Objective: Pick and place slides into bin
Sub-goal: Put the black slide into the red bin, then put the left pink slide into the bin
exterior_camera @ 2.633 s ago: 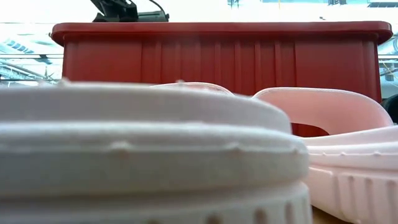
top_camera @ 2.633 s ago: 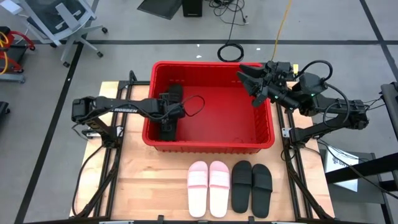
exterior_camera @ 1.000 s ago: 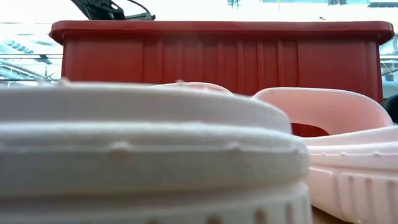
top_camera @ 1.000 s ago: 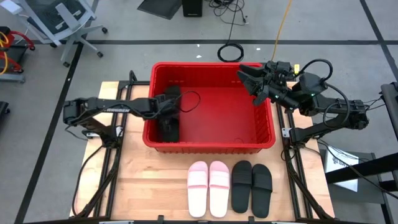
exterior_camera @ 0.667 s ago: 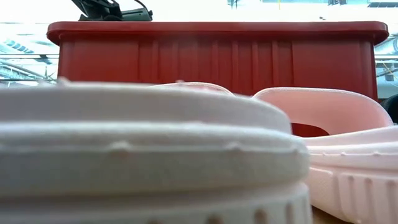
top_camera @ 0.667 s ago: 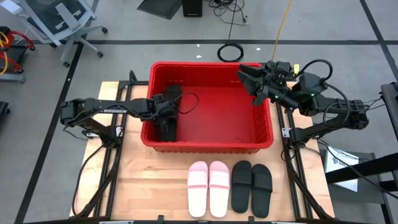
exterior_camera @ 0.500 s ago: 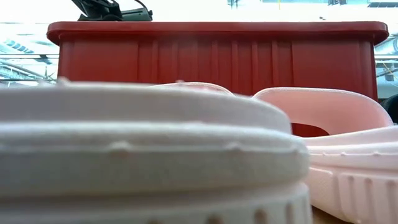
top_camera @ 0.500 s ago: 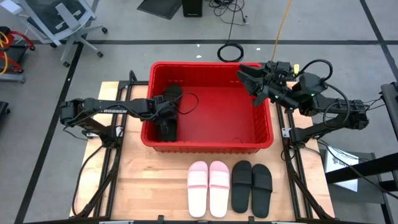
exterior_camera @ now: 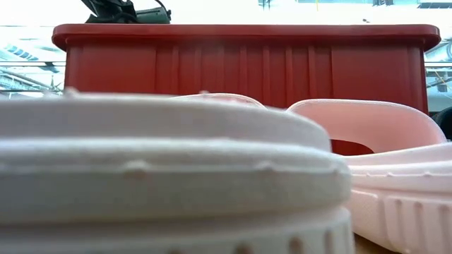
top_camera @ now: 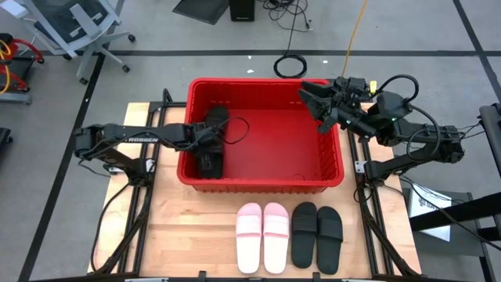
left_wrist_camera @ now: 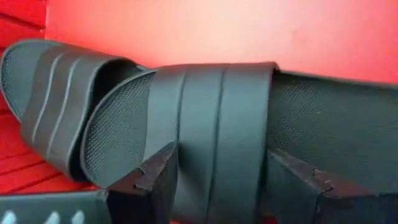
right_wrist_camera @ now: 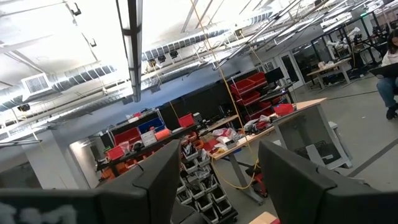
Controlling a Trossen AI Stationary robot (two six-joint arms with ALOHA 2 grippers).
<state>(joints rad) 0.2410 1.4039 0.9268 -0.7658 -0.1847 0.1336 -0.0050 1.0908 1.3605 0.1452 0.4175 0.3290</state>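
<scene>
Left gripper (left_wrist_camera: 217,177) sits inside the red bin (top_camera: 329,168), fingers spread either side of a black slide's (left_wrist_camera: 249,118) strap, gripping nothing, while the pink slides (top_camera: 262,235) and black pair (top_camera: 317,235) wait nearer on the table.

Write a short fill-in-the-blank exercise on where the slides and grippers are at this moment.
1. The left gripper is inside the red ____.
2. On the table in front of the bin, a black pair lies beside a ____ pair.
3. The right gripper, fingers open, holds ____.

Missing words: bin; pink; nothing
</scene>
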